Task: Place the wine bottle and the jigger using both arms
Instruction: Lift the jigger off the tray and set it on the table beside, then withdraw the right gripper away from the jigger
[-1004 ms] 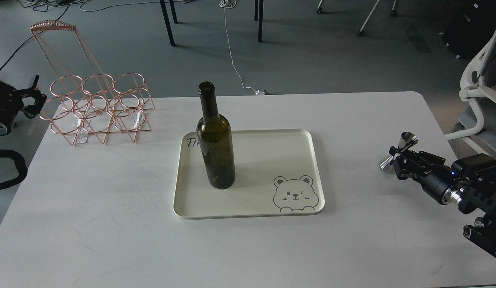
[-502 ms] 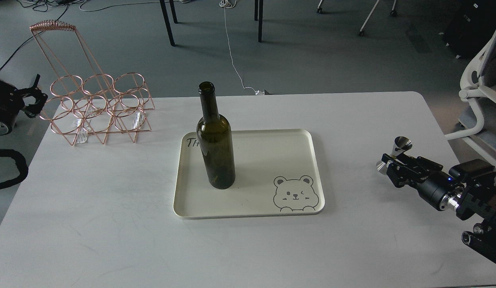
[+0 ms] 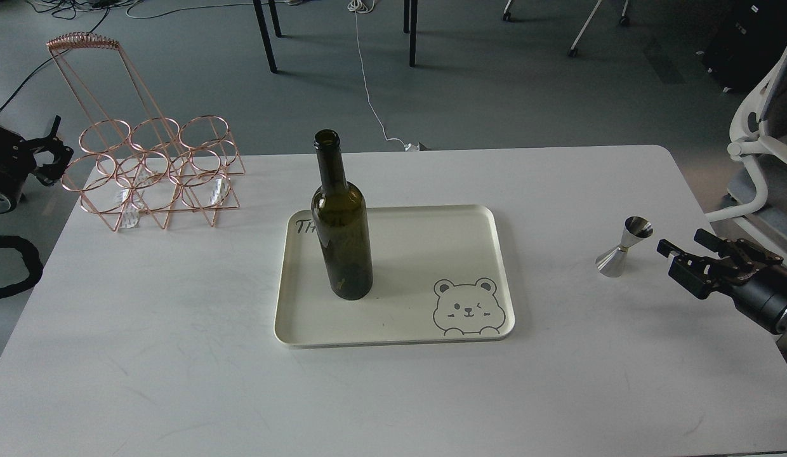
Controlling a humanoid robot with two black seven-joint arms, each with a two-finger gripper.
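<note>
One wine bottle point(image 3: 342, 219) on one tray point(image 3: 476, 219), one jigger point(image 3: 624, 247) beside the spread, empty right pincer point(image 3: 680, 242).

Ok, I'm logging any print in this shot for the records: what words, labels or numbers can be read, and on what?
"TH": black letters in the far left corner of the tray; the rest is hidden behind the wine bottle.
Nothing else readable: the bottle has no label.

The black right arm point(image 3: 758, 289) is a thick matte cylinder ending in a black two-finger gripper point(image 3: 682, 243) of blocky angular parts, with a small blue light and a silver metal ring near the edge. The black left arm point(image 3: 6, 168) shows a rounded dark housing, a pale ring and a ribbed black cable loop point(image 3: 16, 266) below it.
</note>
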